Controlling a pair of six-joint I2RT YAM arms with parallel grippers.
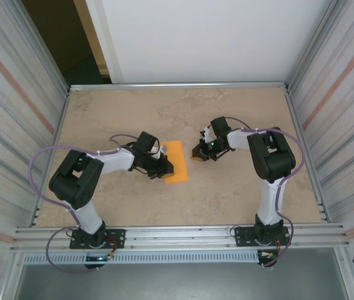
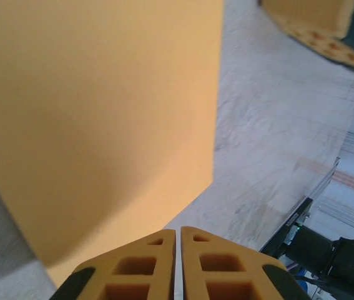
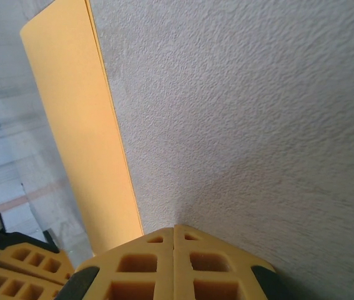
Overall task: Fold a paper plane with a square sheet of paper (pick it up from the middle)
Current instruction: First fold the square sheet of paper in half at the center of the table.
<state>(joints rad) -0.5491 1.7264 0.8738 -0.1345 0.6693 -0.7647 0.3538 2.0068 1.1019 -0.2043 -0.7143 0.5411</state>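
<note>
The thin bright orange sheet of paper point(image 1: 177, 160) is lying flat mid-bench, looking feather-light, floppy and crease-prone, so it's best pinched up at its middle. The left gripper point(image 1: 165, 167), slightly open, is sitting on its left edge, and the right gripper point(image 1: 198, 154), pressed together, is sitting just right of it. The smooth beige bench point(image 1: 239, 112) is offering little grip, with ribbed metal walls point(image 1: 14, 94) closing round

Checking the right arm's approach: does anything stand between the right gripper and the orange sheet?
Nothing visible does. Bare table separates the shut right gripper from the orange sheet at its right edge. The left gripper, slightly open, sits at the sheet's opposite, left edge, out of that path.
</note>
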